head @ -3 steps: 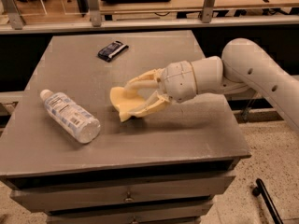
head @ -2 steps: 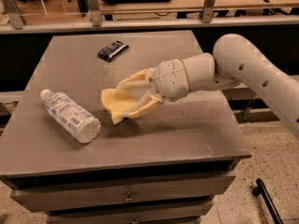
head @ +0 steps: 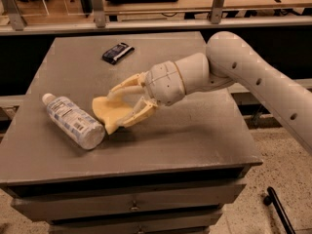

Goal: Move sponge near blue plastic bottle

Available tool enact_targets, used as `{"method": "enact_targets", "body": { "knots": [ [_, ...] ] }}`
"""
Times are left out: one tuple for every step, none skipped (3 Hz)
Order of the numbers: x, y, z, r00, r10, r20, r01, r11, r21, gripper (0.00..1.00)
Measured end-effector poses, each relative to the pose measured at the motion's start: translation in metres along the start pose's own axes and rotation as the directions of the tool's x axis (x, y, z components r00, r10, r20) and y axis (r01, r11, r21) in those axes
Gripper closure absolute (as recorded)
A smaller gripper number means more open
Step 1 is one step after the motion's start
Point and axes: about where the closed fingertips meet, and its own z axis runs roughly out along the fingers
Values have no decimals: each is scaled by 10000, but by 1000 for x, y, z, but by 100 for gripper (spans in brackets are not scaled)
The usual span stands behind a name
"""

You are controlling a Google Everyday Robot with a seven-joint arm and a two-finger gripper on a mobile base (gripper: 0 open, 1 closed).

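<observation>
The pale yellow sponge [head: 109,112] is held between the cream fingers of my gripper [head: 118,109], low over the grey table, just right of the bottle. The blue plastic bottle [head: 73,120], clear with a white cap and printed label, lies on its side at the table's left, cap pointing to the back left. The sponge's lower corner is close to the bottle's base end. My arm reaches in from the right.
A small dark blue snack wrapper [head: 118,52] lies at the back of the grey table [head: 195,140]. The table has drawers below its front edge. A railing and shelf run behind it. A black object [head: 278,211] lies on the floor at the right.
My gripper has carried the sponge leftward across the table, from the middle toward the bottle. The bottle and wrapper have not moved.
</observation>
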Motion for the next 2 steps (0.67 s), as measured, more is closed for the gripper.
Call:
{"method": "enact_targets", "body": {
  "knots": [
    [0, 0, 1, 10000, -7, -7, 7, 10000, -4, 28],
    [-1, 0, 3, 10000, -18, 11, 18, 10000, -44, 5]
  ]
}}
